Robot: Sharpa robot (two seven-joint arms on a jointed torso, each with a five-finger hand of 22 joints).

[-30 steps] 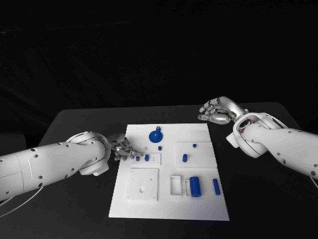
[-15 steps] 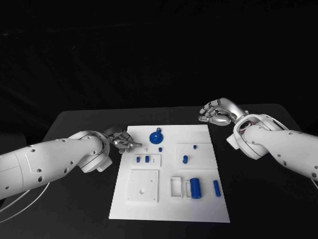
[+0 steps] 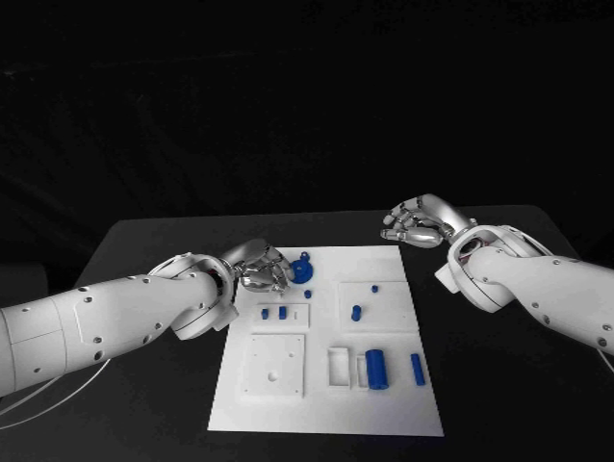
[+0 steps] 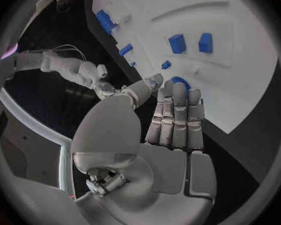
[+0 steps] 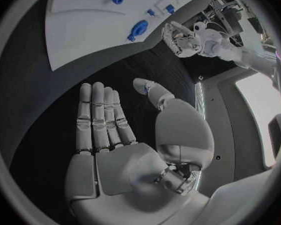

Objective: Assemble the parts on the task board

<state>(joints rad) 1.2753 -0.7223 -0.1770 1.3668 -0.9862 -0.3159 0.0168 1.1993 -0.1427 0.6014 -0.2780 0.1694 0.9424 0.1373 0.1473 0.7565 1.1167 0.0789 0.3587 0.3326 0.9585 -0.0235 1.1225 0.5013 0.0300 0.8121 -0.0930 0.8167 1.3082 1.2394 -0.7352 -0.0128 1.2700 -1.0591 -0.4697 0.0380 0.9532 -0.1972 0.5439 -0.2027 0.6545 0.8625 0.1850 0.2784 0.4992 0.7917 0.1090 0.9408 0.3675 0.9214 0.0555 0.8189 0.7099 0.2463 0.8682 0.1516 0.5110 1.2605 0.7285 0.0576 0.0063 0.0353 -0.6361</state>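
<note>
Black cloth backs our table [image 3: 155, 241] and white task board [image 3: 321, 395]. Our left hand [image 3: 262, 269] and right hand [image 3: 416, 221] hold nothing, fingers apart. We judge the round blue part [image 3: 303, 269] light, stiff and slick; best pinched at its rim.

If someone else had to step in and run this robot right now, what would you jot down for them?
Left hand: empty, fingers apart, over the far left corner of the task board, next to the round blue part.
Right hand: empty, fingers apart, over the black table just past the board's far right corner.
Parts: two small blue pegs in a left recess, one blue peg mid-board, blue cylinder and a slim blue bar nearer the robot.
Done: cannot tell which parts are already seated.
Left: pick up and place parts; neither hand holds one.
</note>
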